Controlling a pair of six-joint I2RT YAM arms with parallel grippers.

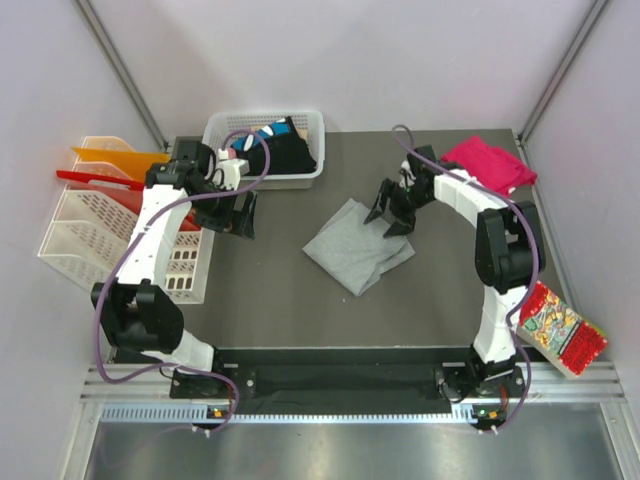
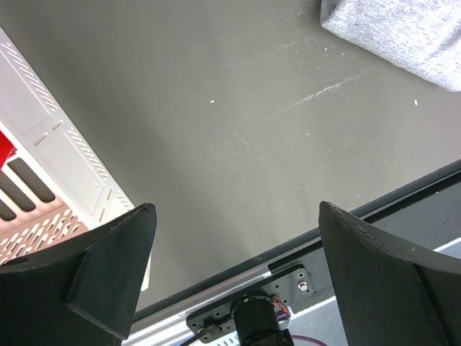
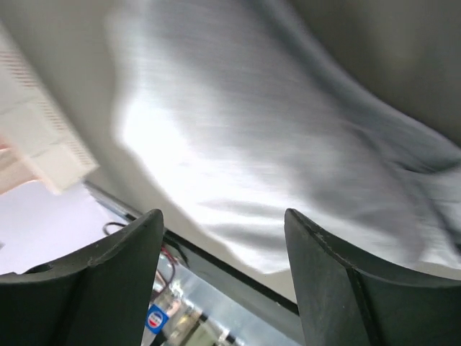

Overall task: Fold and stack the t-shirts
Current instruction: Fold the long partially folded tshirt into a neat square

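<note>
- The grey shirt point(image 1: 357, 245) lay folded into a rough rectangle near the middle of the dark surface point(image 1: 270, 300), with one corner pointing toward the arm bases.
- The right tool point(image 1: 390, 220) hung over the far right edge of the grey shirt. Whether it touched the cloth could not be told from above.
- In the right wrist view, the right tool point(image 3: 223, 274) had its two fingers point(image 3: 94, 281) spread apart with nothing between them. The grey shirt point(image 3: 274, 158) filled the frame below them, blurred.
- The left tool point(image 1: 238, 222) hung over bare surface, well apart from the grey shirt and just beside the white trays point(image 1: 90, 230) at the left edge.
- In the left wrist view, the left tool point(image 2: 238, 267) was likewise spread wide and empty. A corner of the grey shirt point(image 2: 403, 32) showed at the upper right and a white tray point(image 2: 50, 158) at the left.
- The pink shirt point(image 1: 490, 165) lay at the far right corner of the surface.
- The black shirts point(image 1: 285, 150), with blue-white patches, sat in the white basket point(image 1: 215, 128) at the far edge, behind the left tool.
- A red patterned packet point(image 1: 560, 330) lay at the right edge, beside the right arm.
</note>
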